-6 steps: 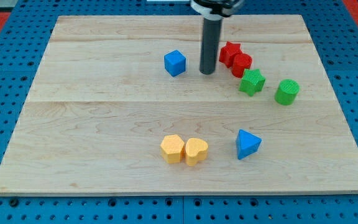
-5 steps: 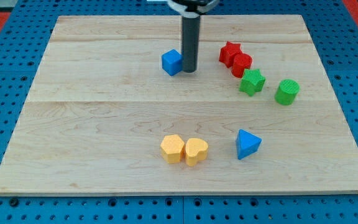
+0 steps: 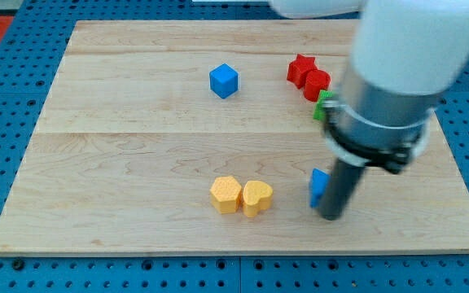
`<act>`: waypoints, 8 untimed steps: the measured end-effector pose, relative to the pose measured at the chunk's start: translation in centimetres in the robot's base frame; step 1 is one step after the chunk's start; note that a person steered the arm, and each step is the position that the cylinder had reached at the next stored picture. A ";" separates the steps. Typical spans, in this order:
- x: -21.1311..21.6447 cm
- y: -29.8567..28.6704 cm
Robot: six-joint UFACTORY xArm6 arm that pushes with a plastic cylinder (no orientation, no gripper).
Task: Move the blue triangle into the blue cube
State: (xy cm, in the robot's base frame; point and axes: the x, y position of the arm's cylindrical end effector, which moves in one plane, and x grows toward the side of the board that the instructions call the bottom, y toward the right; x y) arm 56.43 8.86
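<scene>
The blue cube [image 3: 224, 80] sits on the wooden board [image 3: 120, 163] above the middle. The blue triangle [image 3: 318, 185] lies at the lower right, partly hidden behind my rod; its left half shows. My tip [image 3: 330, 215] rests on the board right against the triangle's right and lower side. The arm's large body covers the board's upper right.
A red star [image 3: 300, 68] and a red cylinder [image 3: 317, 82] sit at the upper right. A green block [image 3: 324, 104] peeks out at the arm's left edge. A yellow hexagon [image 3: 226, 194] and a yellow heart [image 3: 257, 197] lie side by side at the bottom middle.
My rod has left the blue cube's right side and swung down to the blue triangle's right. The cube was nudged slightly left. The arm now hides the green blocks.
</scene>
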 end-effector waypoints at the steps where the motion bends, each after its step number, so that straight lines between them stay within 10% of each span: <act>1: -5.3 -3.3; 4: -4.5 3.0; 8: -18.0 -8.1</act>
State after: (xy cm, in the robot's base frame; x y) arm 38.44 0.73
